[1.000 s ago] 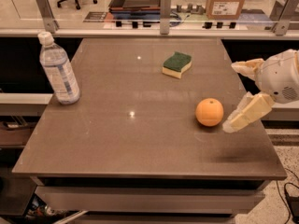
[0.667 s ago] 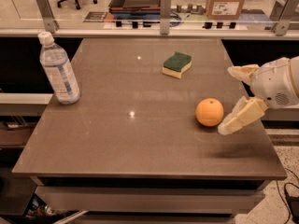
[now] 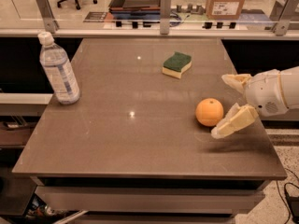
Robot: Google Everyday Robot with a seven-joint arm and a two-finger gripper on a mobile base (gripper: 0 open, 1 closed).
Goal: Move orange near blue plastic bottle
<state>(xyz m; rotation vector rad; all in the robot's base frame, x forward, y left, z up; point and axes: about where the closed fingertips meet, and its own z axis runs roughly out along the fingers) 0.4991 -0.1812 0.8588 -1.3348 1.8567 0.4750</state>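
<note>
I am watching the claw (image 3: 223, 105) hanging at the right edge of the desk (image 3: 117, 139), and it is standing wide open, its two pale fingers (image 3: 235, 121) spread well apart and gripping nothing. The orange (image 3: 209, 112) is sitting on the desk just to the left of the claw, toward the right front. The lower finger is lying close against the fruit's right side, and I cannot tell whether it is touching. The upper finger is reaching out above and to the right of the orange, apart from it.

Compared with a second ago, the claw is now further left and a little lower, closer to the orange, with the same wide spread. The orange is sitting where it was.

The blue plastic bottle (image 3: 58, 70) is standing upright near the left edge, well apart from the orange, and has not shifted. The green-and-yellow sponge (image 3: 177, 64) is lying toward the back, between them, also unmoved.
</note>
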